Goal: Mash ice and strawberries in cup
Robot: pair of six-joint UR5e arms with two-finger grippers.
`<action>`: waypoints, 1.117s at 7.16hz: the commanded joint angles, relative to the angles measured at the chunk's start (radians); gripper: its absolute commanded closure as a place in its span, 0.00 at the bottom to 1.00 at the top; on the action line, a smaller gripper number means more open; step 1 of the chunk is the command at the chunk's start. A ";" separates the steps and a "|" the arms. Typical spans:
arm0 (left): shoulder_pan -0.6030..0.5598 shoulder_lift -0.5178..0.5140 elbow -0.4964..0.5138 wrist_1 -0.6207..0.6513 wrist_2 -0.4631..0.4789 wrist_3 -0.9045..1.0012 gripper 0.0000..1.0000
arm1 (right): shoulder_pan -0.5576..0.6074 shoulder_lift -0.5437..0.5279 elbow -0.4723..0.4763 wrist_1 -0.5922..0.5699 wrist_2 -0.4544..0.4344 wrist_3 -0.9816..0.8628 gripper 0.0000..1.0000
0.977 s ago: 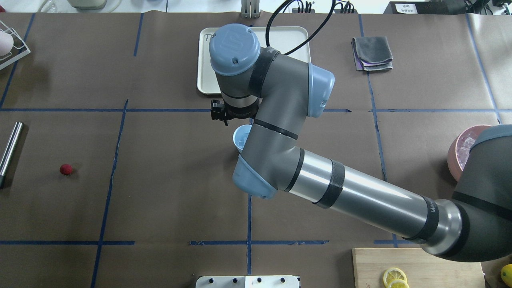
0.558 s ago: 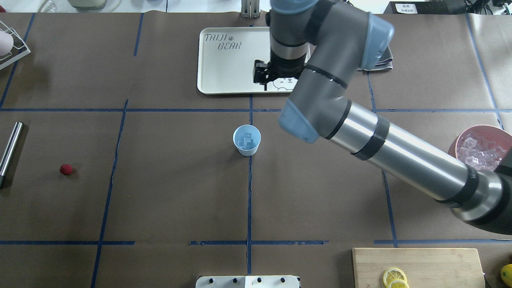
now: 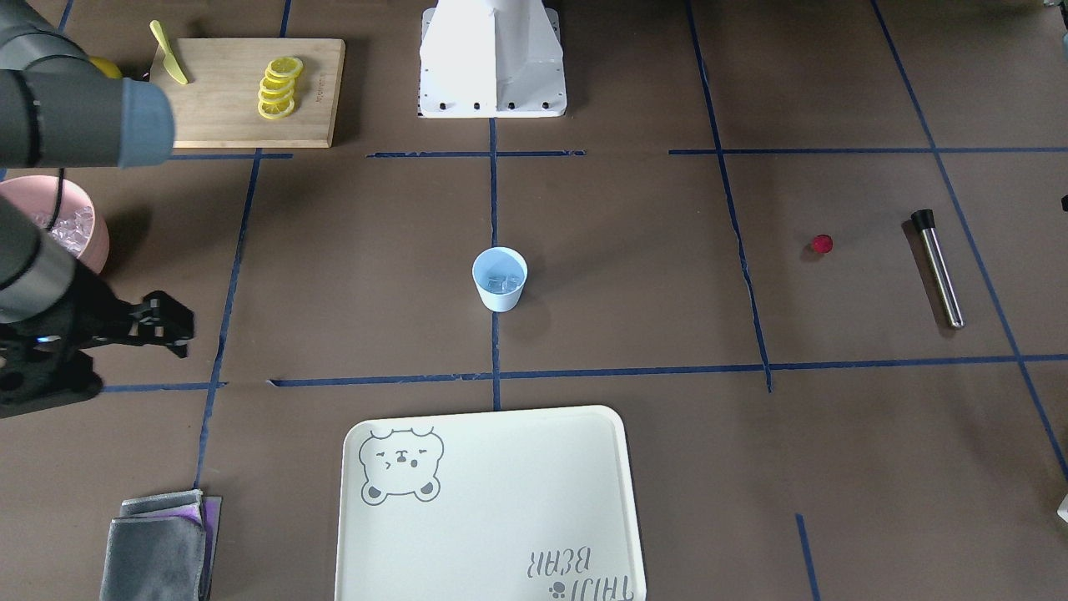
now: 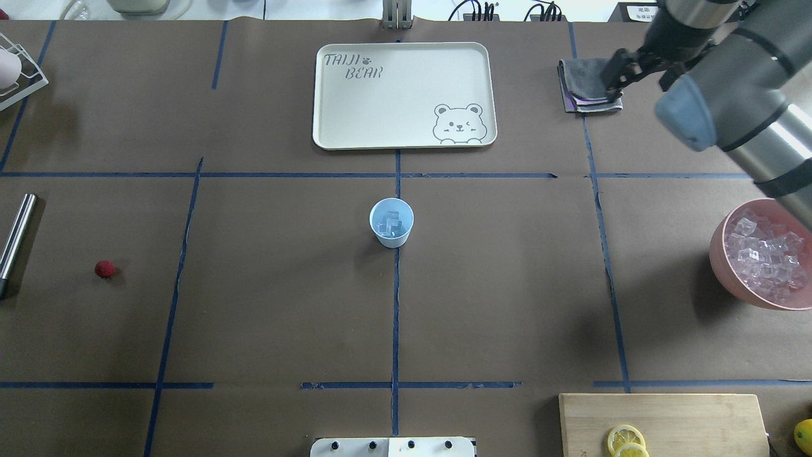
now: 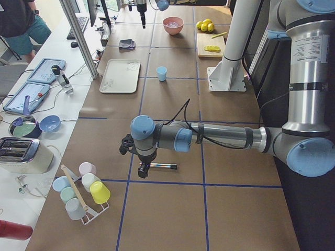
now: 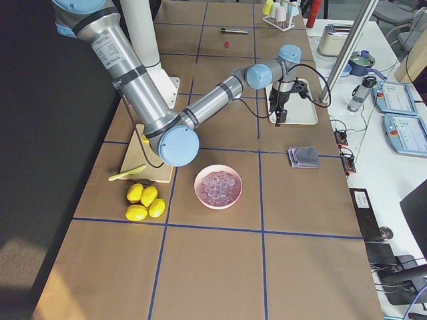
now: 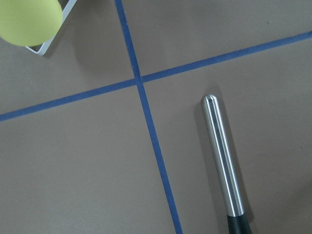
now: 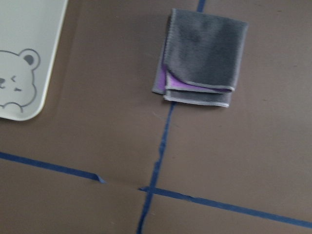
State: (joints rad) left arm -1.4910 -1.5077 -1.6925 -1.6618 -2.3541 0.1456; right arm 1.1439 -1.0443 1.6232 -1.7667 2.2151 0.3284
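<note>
While cup (image 4: 394,240) stands upright, mouth up, ice (image 4: 389,223) inside, right end effector (image 3: 180,327) fingers apart, left end effector (image 5: 145,168) fingers apart.

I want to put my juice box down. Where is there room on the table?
There is a big bare patch between the cup and the strawberry. Another lies between the cup and the pink bowl. The tray is empty too. It is crowded by the cloth, where the right gripper hangs.
</note>
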 commanded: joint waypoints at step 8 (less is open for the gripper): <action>0.147 -0.097 -0.038 -0.073 0.002 -0.256 0.00 | 0.508 -0.609 0.116 0.004 0.034 -0.663 0.01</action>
State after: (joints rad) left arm -1.3965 -1.5994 -1.7053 -1.7217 -2.3579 0.0271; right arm 1.6320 -1.5956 1.6717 -1.7616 2.2484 -0.3531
